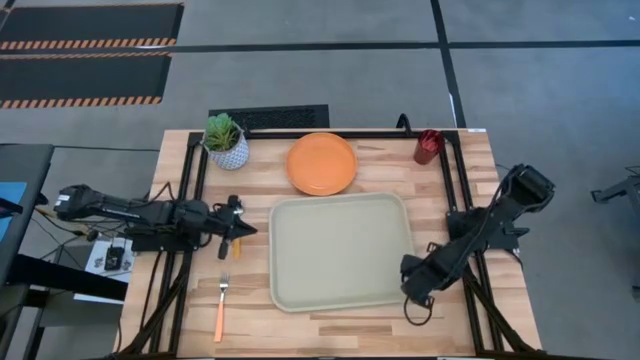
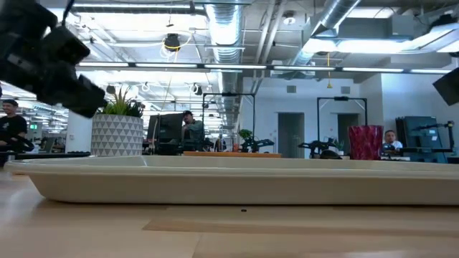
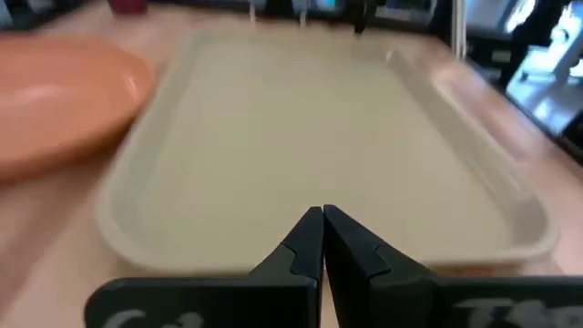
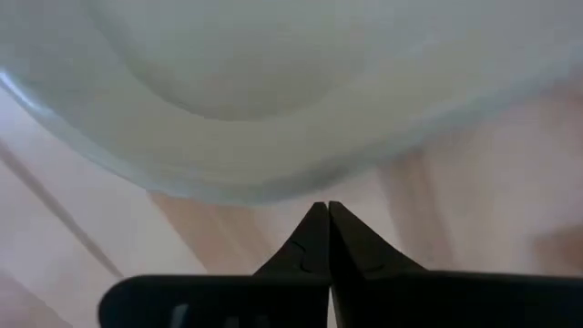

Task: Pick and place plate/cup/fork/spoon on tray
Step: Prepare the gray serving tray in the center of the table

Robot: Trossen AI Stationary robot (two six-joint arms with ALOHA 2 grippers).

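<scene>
Left gripper (image 1: 243,230), fingers pressed together, hovers just left of the tray (image 1: 342,250) — the fork (image 1: 221,305) lies nearer the table's front edge, tines toward the gripper, handle away. Right gripper (image 1: 408,268), also closed, sits at the tray's right corner.

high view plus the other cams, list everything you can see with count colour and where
tray: one, beige, middle of the table, nothing on it
plate: one, orange, just behind the tray
cup: one, dark red, back right corner
fork: one, orange handle, silver tines, front left of the tray
spoon: one, only an orange bit shows, under the left hand
plant pot: one, white patterned, green plant, left of the plate
table: one, light wood
people: three, far off in the room behind
left hand: dark, shut, left of the tray
right hand: dark, shut, at the tray's front right corner
</scene>
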